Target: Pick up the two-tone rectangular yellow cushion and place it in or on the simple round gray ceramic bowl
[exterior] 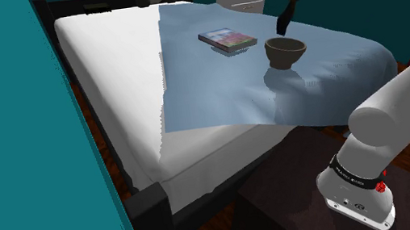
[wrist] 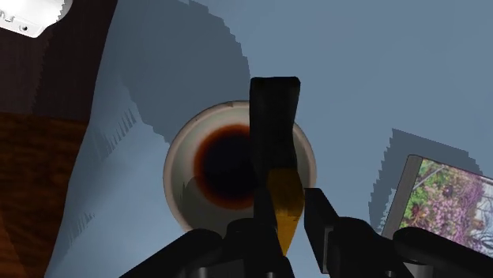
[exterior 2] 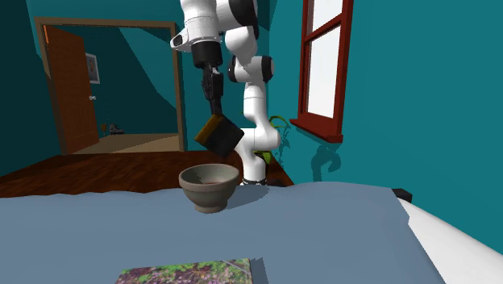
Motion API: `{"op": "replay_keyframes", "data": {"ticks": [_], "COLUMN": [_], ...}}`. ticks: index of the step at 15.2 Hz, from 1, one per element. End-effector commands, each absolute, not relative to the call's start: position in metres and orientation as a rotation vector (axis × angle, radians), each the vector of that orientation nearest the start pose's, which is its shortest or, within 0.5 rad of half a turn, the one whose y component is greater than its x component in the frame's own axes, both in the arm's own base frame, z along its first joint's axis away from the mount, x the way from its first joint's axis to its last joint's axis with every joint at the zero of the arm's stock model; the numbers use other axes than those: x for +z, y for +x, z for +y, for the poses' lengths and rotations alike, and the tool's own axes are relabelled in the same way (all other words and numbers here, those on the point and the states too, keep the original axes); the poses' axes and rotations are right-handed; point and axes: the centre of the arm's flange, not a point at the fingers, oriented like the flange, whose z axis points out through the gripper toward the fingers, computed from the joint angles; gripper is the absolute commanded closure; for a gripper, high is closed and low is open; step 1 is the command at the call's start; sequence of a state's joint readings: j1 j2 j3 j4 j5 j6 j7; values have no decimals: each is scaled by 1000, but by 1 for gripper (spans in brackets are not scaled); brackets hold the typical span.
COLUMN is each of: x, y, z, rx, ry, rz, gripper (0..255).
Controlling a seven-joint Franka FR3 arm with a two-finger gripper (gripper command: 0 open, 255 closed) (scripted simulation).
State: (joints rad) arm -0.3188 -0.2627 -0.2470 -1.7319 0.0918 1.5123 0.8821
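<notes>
Wrist view: gripper (wrist: pixel 286 225) clasps the black-and-yellow cushion (wrist: pixel 275 118), at twelve o'clock of the bowl (wrist: pixel 178 174) in second exterior view; armband (exterior: pixel 356 174) lettering unreadable.

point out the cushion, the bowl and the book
cushion (exterior 2: pixel 223 137): second exterior view, middle of its dark face
bowl (exterior 2: pixel 208 192): second exterior view, its outer wall
book (exterior: pixel 227 39): shoulder view, its cover

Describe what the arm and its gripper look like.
The arm is built of smooth, rounded white links with dark joints between them. Near the base a black band carries small pale lettering, with a small red button beside it. The gripper is all black, with two slim fingers.
</notes>
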Motion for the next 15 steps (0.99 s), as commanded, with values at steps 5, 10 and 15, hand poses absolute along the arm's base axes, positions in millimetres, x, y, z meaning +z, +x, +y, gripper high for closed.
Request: {"op": "replay_keyframes", "data": {"ticks": [5, 10, 15], "x": [643, 617, 591], "y": [388, 388, 388], "z": [-257, -257, -257], "rx": [-16, -16, -16], "ry": [-2249, -2249, -2249], "rz": [1960, 1960, 1960], "gripper": [255, 255, 255]}}
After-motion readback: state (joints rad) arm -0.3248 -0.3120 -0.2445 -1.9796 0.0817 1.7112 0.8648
